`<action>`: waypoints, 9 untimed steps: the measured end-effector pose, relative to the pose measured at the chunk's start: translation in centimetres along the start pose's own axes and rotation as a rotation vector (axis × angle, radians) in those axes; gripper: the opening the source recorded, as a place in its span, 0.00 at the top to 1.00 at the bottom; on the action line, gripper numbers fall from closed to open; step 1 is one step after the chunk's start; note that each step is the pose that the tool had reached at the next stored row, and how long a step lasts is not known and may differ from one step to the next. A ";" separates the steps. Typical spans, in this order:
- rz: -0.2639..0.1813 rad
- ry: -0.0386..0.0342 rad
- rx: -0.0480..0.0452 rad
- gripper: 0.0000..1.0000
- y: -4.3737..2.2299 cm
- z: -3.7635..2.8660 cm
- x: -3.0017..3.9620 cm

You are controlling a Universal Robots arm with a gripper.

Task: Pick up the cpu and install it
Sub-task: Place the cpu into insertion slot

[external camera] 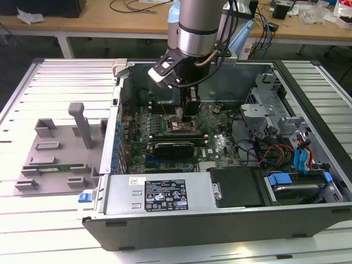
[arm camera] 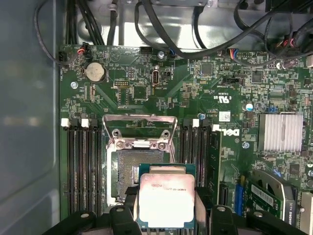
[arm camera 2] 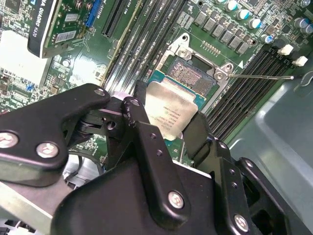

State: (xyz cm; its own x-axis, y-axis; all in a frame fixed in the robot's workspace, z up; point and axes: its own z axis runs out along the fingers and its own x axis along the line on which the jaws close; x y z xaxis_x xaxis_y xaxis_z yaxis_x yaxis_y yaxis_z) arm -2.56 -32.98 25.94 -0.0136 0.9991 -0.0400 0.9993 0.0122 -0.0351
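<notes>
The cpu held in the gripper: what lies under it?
The open socket on the motherboard. The cpu covers part of that socket, so that part cannot be seen.

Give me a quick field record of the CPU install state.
gripper: shut on the cpu
cpu position: held over the open socket, offset from it, not seated
socket frame: flipped open
arm: reaching down into the computer case
</notes>
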 end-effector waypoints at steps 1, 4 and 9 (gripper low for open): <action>0.000 0.0000 0.0000 0.45 0.00 0.06 0.00; 0.000 0.0000 0.0000 0.45 0.01 0.29 0.05; 0.000 0.0001 -0.0001 0.45 0.02 0.53 0.29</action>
State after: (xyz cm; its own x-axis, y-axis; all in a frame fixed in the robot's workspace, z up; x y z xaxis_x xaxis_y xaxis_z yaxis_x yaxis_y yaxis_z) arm -2.56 -32.71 25.40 -0.0136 0.9991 -0.0399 0.9993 0.0122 -0.0350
